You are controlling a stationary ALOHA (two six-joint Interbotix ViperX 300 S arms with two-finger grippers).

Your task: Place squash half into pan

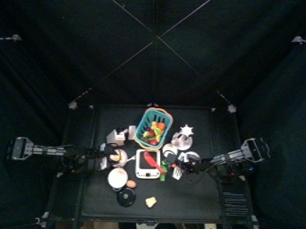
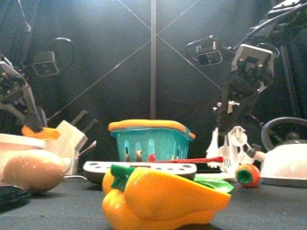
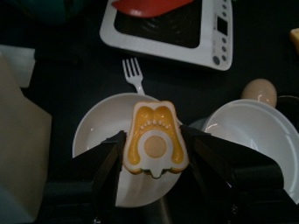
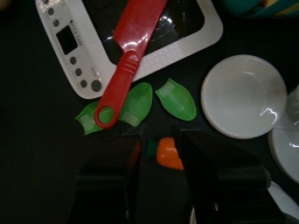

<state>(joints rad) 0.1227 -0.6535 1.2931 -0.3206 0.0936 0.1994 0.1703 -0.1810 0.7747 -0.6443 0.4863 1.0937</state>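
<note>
While its jaws clamp the squash half, cut face toward the wrist camera, the left claw hangs over a white plate on the black counter, a white fork just beyond it. A white appliance lies further off. The right claw grips a small orange piece near green pieces and a red knife.

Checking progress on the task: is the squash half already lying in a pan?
No, the squash half is clamped between the left gripper's jaws above a white plate.
</note>
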